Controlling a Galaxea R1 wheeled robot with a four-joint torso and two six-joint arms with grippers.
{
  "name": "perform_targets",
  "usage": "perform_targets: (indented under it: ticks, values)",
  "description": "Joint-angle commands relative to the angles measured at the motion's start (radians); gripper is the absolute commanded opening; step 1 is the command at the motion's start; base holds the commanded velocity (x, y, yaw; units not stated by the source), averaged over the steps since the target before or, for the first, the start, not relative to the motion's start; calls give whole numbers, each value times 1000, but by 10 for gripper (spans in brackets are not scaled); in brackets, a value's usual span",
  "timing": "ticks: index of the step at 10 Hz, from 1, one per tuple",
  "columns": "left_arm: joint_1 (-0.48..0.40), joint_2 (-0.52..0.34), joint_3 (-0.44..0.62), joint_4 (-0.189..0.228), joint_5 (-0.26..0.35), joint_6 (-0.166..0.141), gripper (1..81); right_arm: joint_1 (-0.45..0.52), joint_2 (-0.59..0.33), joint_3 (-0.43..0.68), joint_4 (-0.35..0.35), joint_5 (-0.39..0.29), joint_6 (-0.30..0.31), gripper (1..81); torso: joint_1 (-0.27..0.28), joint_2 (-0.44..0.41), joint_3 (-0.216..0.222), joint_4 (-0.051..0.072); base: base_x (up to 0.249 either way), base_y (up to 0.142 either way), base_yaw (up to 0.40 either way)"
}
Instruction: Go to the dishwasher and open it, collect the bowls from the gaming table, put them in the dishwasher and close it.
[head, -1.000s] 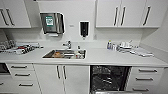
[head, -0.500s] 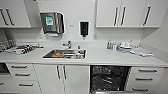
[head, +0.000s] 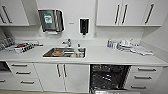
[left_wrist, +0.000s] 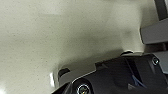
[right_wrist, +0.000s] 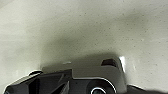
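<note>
One appliance matters right now, and it sits low on the right: the dishwasher (head: 109, 78), tucked under the worktop (head: 100, 56) between the white double cabinet doors (head: 62, 76) and a stack of drawers (head: 146, 76). Its cavity shows dark, wire racks glinting inside, and a strip of the dropped door shows at the very near edge, so by my reading the opening step is done and the job now is the trip for the bowls. No bowl, no gaming table here; the head view faces the sink (head: 64, 52), a towel dispenser (head: 51, 20) on the far wall and clutter at both ends of the worktop.

Doing this stretch well, I'd say, means backing off squarely and giving that lowered door a wide berth, since it juts toward the robot at shin height and a clipped corner could slam it or jam the base.

Orientation: the dishwasher's mouth faces near, straight at the camera; the door's long axis runs left to right, its flat lying outward from the cabinet line.

Both wrist views look down on pale speckled floor (left_wrist: 62, 32) past dark robot hardware; whether either set of jaws is open or holding anything, I cannot tell.
</note>
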Motion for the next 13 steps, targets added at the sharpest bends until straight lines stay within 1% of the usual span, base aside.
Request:
perform_targets:
  ticks: [1,2,4,6,7,8,10,11,13]
  values:
    - [16,29,-56,2,-12,10,811,9,2,-11,7,-28,-47,811,-62,96,0,0,0,0,0]
    - [48,73,-115,2,-58,10,811,-17,17,-17,7,4,-61,811,-86,134,0,0,0,0,0]
    - [80,152,-214,2,-61,10,811,-56,42,-21,5,47,-91,811,-134,207,0,0,0,0,0]
    - [99,213,-286,2,-63,10,811,-76,63,-28,5,64,-96,811,-182,282,0,0,0,0,0]
    - [104,224,-295,2,-63,10,811,-82,69,-31,8,70,-96,811,-204,317,67,0,0,0,0]
    - [108,230,-298,2,-63,10,811,-85,74,-31,10,76,-95,811,-225,350,81,0,0,0,0]
    - [119,256,-309,2,-64,10,811,-94,92,-44,10,78,-96,811,-264,411,147,0,0,0,0]
    - [122,276,-336,2,-69,10,811,-96,103,-57,10,78,-96,811,-286,444,181,0,0,0,0]
    - [136,340,-424,3,-69,11,811,-99,118,-72,8,78,-96,811,-334,517,254,0,0,0,0]
